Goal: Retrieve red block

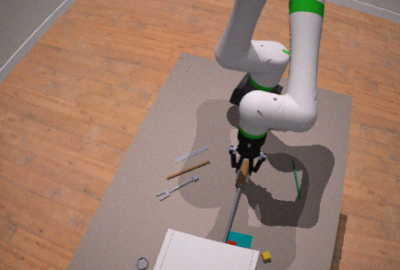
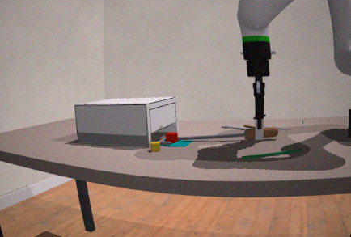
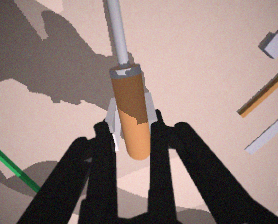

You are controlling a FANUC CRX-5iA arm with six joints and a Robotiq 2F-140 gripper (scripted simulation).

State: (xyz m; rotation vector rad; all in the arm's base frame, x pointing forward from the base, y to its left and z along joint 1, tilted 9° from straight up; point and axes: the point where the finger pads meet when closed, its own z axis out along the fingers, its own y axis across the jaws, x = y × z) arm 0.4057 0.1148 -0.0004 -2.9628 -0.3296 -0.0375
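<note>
The red block (image 1: 231, 242) sits at the edge of the teal square (image 1: 241, 239), right by the front of the white cabinet (image 1: 205, 253). In the side view the red block (image 2: 171, 137) stands just outside the cabinet (image 2: 125, 121), beside the teal square (image 2: 180, 143). I cannot tell whether the block lies fully inside the square. My gripper (image 1: 244, 170) is shut on the wooden handle (image 3: 132, 112) of a long tool. The tool's grey rod (image 1: 233, 214) runs along the table to the block. The gripper (image 2: 259, 133) points straight down at the table.
A small yellow block (image 1: 265, 256) lies right of the teal square. A green stick (image 1: 295, 178) lies to the right of the gripper. A grey ruler (image 1: 191, 154), a wooden stick (image 1: 188, 170) and a wrench (image 1: 177, 188) lie to its left. A round disc (image 1: 143, 263) lies left of the cabinet.
</note>
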